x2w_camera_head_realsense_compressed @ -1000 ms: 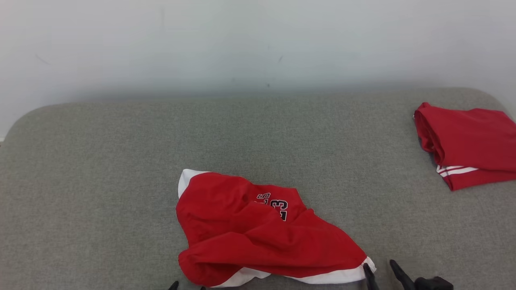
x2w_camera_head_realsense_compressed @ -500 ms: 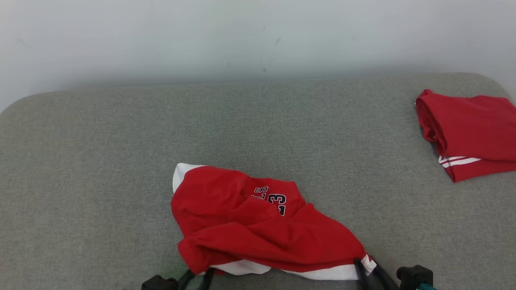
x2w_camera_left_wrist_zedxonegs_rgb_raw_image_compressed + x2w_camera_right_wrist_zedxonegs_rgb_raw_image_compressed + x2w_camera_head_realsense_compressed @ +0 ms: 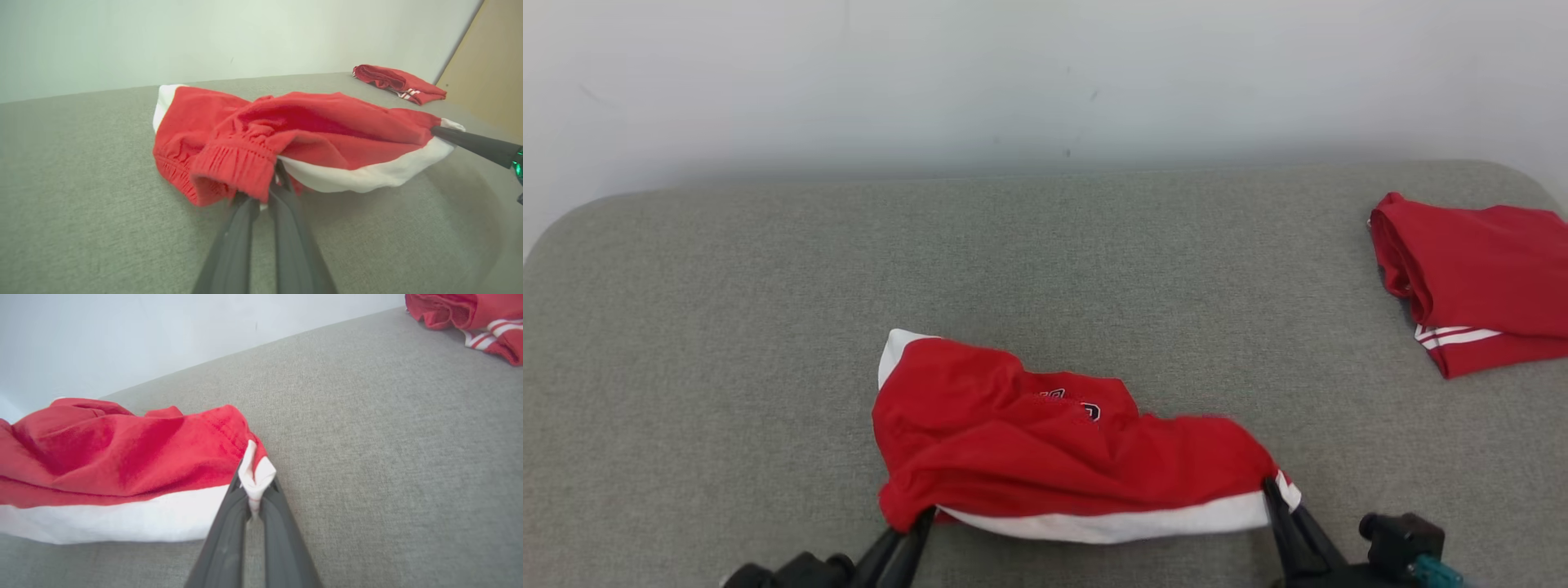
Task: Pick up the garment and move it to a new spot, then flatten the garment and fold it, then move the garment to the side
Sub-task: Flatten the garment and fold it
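Garment spot: the garment (image 3: 1054, 441), red with white trim, lies bunched on the surface (image 3: 768, 327), well apart from the folded red pile (image 3: 1478, 278).
Left side: left claw (image 3: 267, 194) pinches the elastic waistband.
Right side: right claw (image 3: 254, 498) pinches a white hem corner.
Risk: that thin hem pinch may slip on lifting, dropping one end.

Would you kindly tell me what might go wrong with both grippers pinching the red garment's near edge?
The right gripper pinches only a small tuft of white trim, which may slip when lifted. The left gripper grips bunched waistband, so the garment may hang twisted. Carrying it rightwards could disturb the folded garment.
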You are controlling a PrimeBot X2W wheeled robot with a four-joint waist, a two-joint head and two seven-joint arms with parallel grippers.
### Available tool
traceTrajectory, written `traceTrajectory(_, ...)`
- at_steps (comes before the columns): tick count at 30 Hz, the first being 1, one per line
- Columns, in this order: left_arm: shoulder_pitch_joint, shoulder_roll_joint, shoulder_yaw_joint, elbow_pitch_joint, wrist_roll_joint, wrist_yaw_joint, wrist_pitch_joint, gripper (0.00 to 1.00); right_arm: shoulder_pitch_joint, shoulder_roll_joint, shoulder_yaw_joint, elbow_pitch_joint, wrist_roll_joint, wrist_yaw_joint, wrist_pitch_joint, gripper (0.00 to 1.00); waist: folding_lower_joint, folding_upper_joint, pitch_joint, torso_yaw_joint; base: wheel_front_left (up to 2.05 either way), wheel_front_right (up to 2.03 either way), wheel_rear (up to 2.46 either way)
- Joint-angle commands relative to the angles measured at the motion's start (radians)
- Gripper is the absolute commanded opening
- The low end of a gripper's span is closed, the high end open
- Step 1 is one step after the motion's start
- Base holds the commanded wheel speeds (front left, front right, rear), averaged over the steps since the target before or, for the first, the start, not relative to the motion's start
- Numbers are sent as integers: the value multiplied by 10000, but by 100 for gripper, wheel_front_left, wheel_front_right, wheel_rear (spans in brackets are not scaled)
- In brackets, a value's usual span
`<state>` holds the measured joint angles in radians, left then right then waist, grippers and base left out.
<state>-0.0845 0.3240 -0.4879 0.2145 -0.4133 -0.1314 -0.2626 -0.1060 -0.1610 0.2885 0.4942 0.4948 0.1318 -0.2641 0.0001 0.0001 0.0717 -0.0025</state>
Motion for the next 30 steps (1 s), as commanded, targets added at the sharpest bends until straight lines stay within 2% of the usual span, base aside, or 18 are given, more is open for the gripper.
traceTrajectory(1, -206, 110, 50, -139, 28, 20, -29, 0, -150, -96, -21, -149, 100, -27, 5, 0, -1, -1, -17, -60, 0, 0, 0)
traceTrajectory(4, -876, 495, -35, -545, -83, 20, -29, 0, -607, -178, 22, -696, 590, -27, 64, 0, -1, -1, 12, -199, 0, 0, 0)
traceTrajectory(8, -2409, 1185, -715, -759, -541, 20, -29, 0, -1618, -329, -145, -1264, 1419, -25, 533, 0, -1, -1, 300, -367, 0, 0, 0)
traceTrajectory(10, -3595, 1630, -1406, -696, -775, 22, -28, 0, -2372, -370, -260, -1461, 1725, -25, 858, 0, -1, -1, 601, -449, 0, 0, 0)
traceTrajectory(17, -8711, 2631, -3034, -600, -3184, 22, 930, 0, -6273, -156, -1365, -1300, 2612, -27, 2120, 0, -1, -1, 2524, -792, 0, 0, 0)
traceTrajectory(24, -13574, 2714, -3881, 362, -5040, 22, 1629, 0, -11114, 221, -2548, 267, 2309, -25, 3123, 0, -1, -1, 4397, -966, 0, 0, 0)
traceTrajectory(30, -16570, 2448, -4468, 1609, -5914, 22, 1638, 0, -14432, 553, -3182, 1899, 1525, -25, 3011, 0, -1, -1, 5241, -1075, 0, 0, 0)
